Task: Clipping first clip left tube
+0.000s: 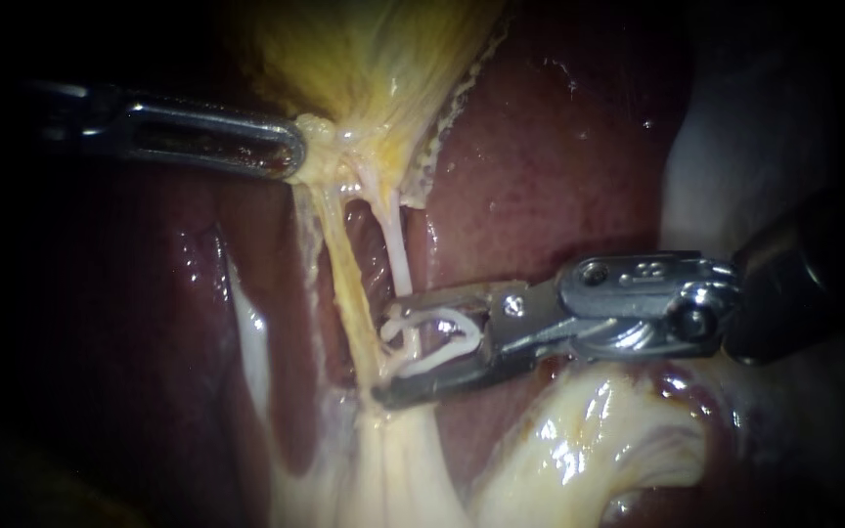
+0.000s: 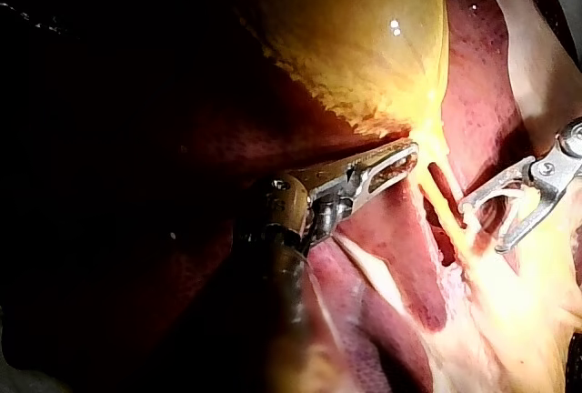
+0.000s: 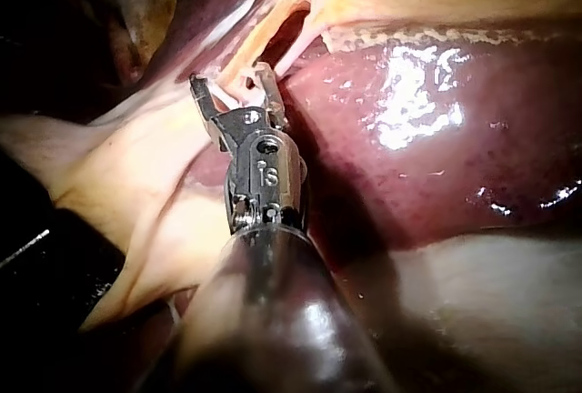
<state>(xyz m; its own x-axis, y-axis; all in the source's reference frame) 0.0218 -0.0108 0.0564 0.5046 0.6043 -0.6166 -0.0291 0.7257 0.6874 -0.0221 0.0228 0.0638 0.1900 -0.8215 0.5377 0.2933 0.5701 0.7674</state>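
My left instrument (image 1: 290,156) comes in from the left, its jaws shut on the pale neck of the yellow gallbladder (image 1: 374,49), and holds it taut. Two tubes run down from there: a yellowish left tube (image 1: 344,264) and a thin white right tube (image 1: 398,249). My right instrument (image 1: 381,354) reaches in from the right with its jaws open and a white clip (image 1: 442,337) lying open inside them. The white tube runs down behind the upper jaw, and the jaw tips reach the yellowish tube. The left wrist view shows both instruments (image 2: 405,158) (image 2: 485,226). The right wrist view shows the open jaws (image 3: 232,79) at the tubes.
Dark red liver (image 1: 559,156) lies behind and around the tubes. Glistening pale fatty tissue (image 1: 579,440) bulges below the right instrument's shaft. A pale strand (image 1: 251,342) runs along the liver left of the tubes. Whitish tissue (image 1: 735,147) sits at the far right.
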